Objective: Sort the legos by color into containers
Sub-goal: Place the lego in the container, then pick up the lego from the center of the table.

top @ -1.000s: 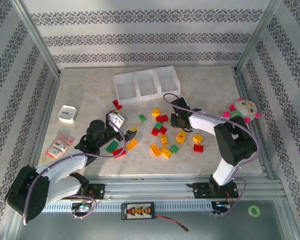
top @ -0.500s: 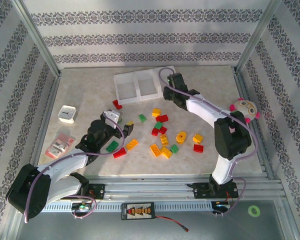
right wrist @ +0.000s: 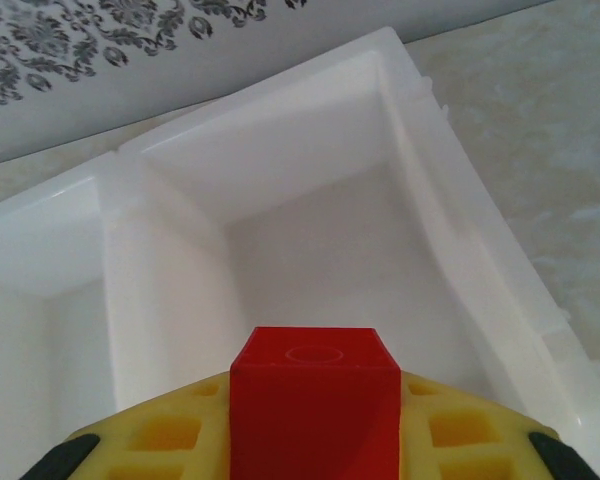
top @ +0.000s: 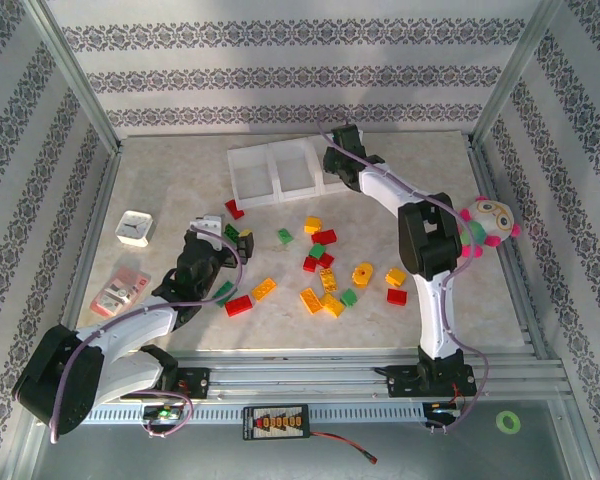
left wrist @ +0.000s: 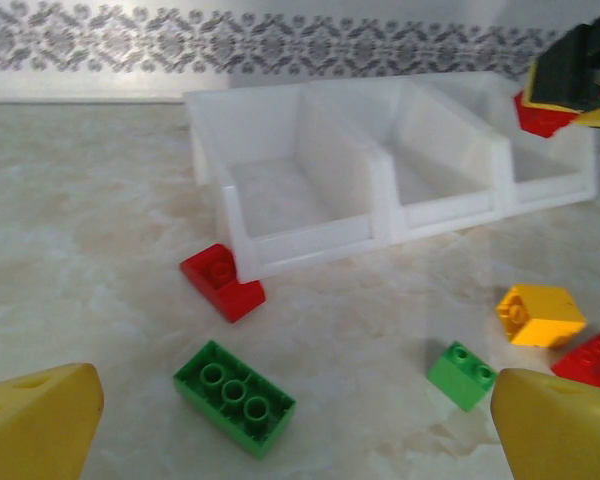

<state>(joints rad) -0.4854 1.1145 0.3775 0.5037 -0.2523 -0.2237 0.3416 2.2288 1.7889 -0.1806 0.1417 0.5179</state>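
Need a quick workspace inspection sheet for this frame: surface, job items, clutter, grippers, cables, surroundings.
Surface: marbled tabletop, no spills or damage seen.
Job's things: legos in red, green and yellow-orange, scattered mid-table; containers, three joined white bins at the back, look empty.
Clutter: white square clock and pink packet at left; plush toy at right edge.
Grippers: left gripper open, raised near a green brick; right gripper shut on a red brick above the right-hand bin.
Cables: purple cable runs along each arm.
Surroundings: patterned walls, aluminium frame; green tape ring outside the front rail.
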